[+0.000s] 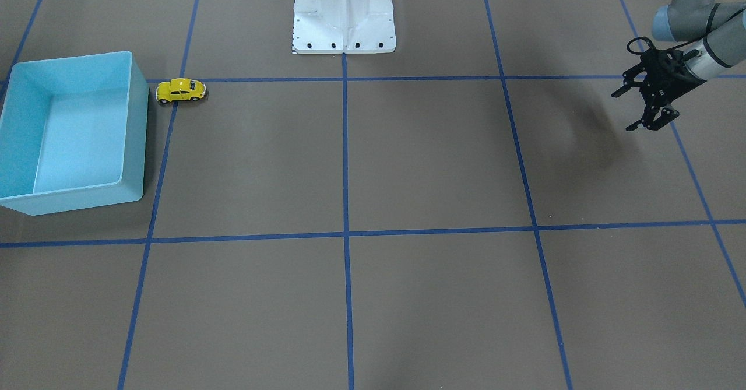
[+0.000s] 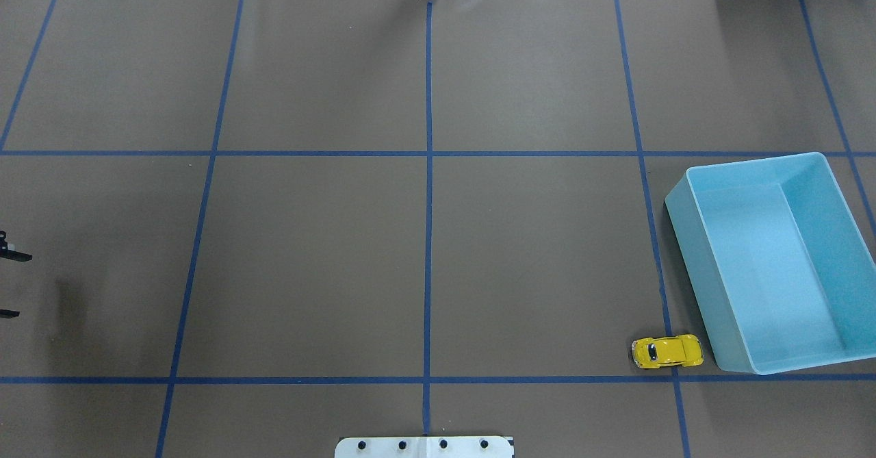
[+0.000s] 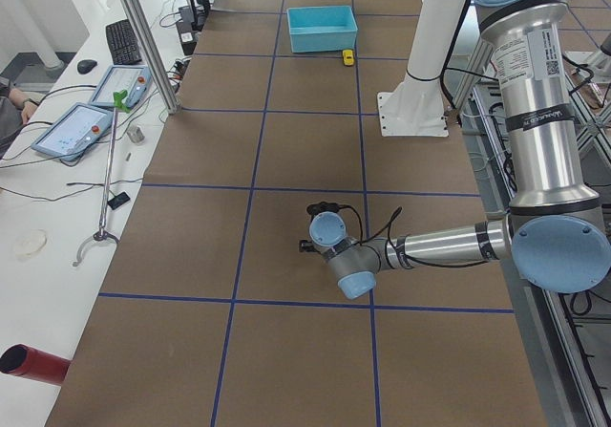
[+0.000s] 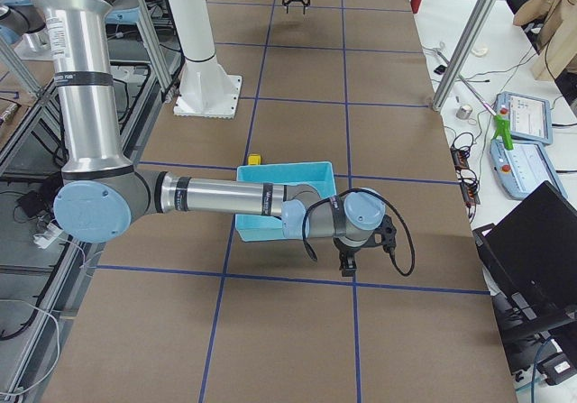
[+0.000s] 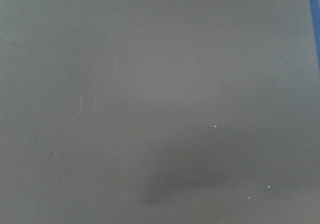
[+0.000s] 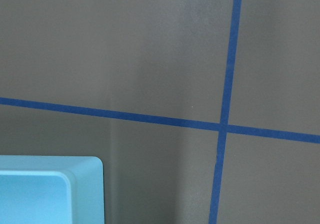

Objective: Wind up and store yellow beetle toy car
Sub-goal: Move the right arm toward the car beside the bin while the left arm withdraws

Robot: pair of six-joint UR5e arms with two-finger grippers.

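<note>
The yellow beetle toy car (image 1: 180,90) stands on its wheels on the brown table, just beside the near corner of the light blue bin (image 1: 135,127). The overhead view shows the car (image 2: 667,352) a small gap away from the empty bin (image 2: 691,239). My left gripper (image 1: 623,111) hangs open and empty far across the table from both, and only its fingertips (image 2: 26,257) show overhead. The right gripper (image 4: 350,263) shows only in the exterior right and left views, on the far side of the bin (image 4: 270,170) from the car (image 4: 254,160), and I cannot tell its state.
The robot's white base plate (image 1: 344,34) stands at the table's middle edge. Blue tape lines (image 1: 345,203) divide the brown table into squares. The right wrist view shows a bin corner (image 6: 50,191) and a tape crossing. Tablets and tools (image 3: 91,121) lie on a side bench.
</note>
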